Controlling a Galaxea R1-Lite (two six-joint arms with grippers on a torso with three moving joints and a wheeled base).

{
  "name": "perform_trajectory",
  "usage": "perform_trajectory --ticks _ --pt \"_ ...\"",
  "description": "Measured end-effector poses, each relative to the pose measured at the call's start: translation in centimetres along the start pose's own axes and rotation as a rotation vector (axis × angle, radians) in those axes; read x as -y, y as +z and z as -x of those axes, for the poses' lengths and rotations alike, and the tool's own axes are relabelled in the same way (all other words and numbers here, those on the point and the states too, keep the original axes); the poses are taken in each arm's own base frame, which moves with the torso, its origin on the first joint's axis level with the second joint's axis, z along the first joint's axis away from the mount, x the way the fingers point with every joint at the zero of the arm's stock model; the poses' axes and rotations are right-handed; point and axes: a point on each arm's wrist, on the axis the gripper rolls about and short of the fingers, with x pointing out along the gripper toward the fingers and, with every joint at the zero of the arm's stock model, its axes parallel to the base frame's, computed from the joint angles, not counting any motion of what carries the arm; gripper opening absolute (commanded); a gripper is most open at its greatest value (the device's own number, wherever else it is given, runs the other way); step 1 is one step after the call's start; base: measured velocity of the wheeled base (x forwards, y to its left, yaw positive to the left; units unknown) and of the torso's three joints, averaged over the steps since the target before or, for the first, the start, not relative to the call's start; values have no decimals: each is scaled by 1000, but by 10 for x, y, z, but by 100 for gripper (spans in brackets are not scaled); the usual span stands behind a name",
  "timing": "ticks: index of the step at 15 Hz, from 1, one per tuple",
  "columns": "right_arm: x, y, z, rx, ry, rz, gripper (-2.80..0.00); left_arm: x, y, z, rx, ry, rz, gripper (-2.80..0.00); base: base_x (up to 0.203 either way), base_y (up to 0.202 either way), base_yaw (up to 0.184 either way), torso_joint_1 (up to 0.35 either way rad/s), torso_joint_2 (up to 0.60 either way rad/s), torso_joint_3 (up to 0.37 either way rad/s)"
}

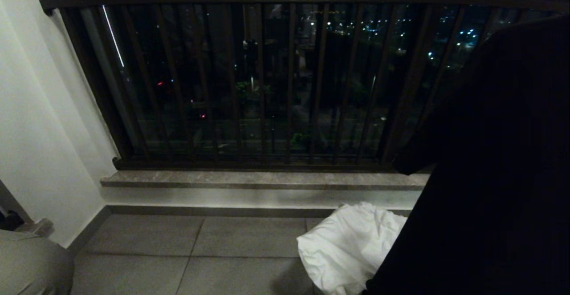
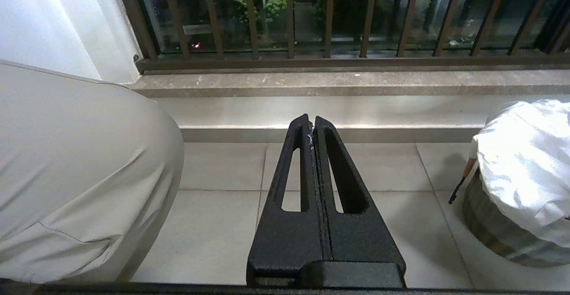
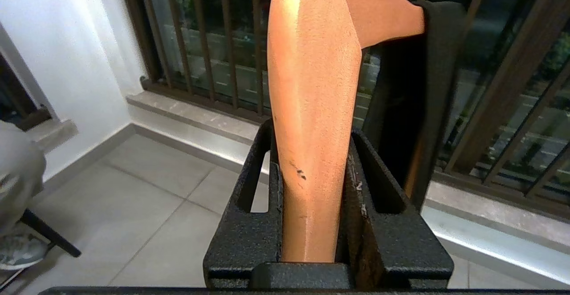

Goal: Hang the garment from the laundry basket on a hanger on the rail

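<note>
A black garment (image 1: 490, 152) hangs on the right of the head view, draped over an orange-brown hanger (image 3: 311, 108). My right gripper (image 3: 311, 131) is shut on the hanger's broad arm, and the garment (image 3: 414, 99) falls just beyond it. In the head view the garment hides this gripper. The laundry basket (image 2: 494, 224) stands on the tiled floor under the window sill, covered by a crumpled white cloth (image 1: 352, 246). My left gripper (image 2: 311, 121) is shut and empty, low over the floor to the left of the basket. The rail is out of view.
A dark balcony railing (image 1: 285, 1) with vertical bars spans the back above a stone sill (image 1: 249, 179). A white wall (image 1: 35, 108) closes the left side. A person's leg in beige trousers (image 2: 80, 175) is at the left, close to my left gripper.
</note>
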Motion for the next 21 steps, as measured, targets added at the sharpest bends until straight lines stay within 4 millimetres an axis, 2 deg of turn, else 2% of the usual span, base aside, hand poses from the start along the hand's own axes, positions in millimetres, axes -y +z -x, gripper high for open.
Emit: perform_trajectory --ticks 12,21 --pt "0 -2 -2 0 0 -18 -280 0 0 0 0 0 4 -280 0 0 0 1 -4 -1" --pt "0 0 -2 20 0 -17 -280 0 0 0 0 0 5 -280 0 0 0 103 -403 -306"
